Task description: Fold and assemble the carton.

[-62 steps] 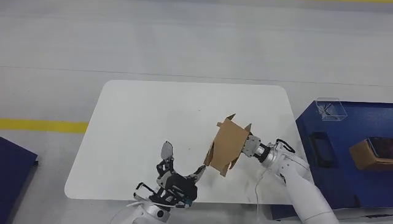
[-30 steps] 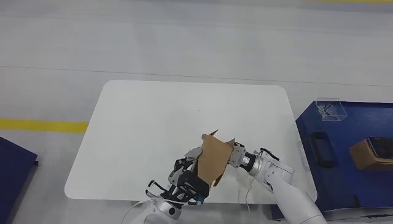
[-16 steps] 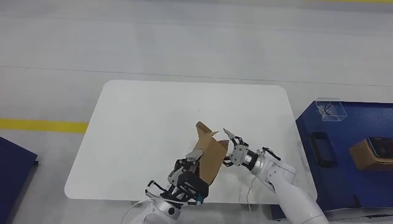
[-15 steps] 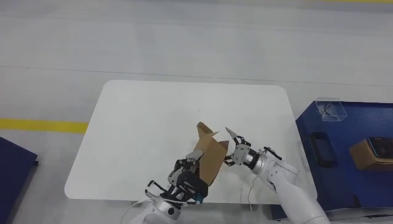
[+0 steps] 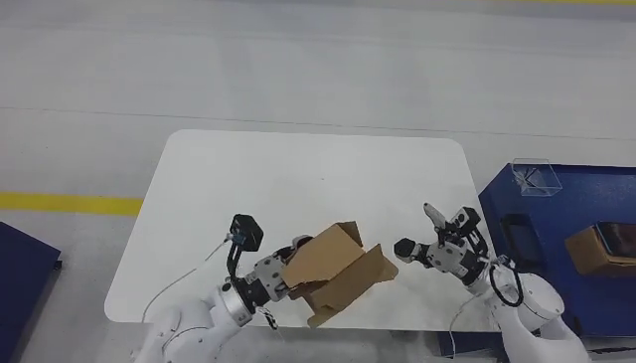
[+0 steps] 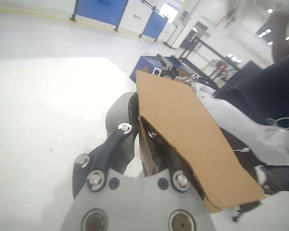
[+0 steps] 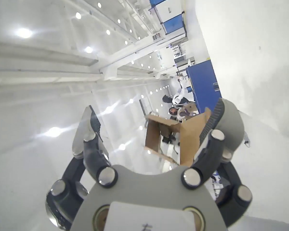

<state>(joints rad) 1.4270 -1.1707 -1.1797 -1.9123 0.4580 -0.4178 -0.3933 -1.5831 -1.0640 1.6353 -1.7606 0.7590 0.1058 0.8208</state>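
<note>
Carton (image 5: pixel 336 267), light corrugated board, floppy at the flaps and likely to crease, is held tilted above the table (image 5: pixel 248 184) near edge, left gripper (image 6: pixel 136 121) pinching one wall, right gripper (image 5: pixel 417 232) spread wide nearby; best taken along stiff fold lines.

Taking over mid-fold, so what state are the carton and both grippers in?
carton: partly opened, flaps not folded in, tipped on its side.
left gripper: shut on one carton wall.
right gripper: open, apart from the carton.
</note>
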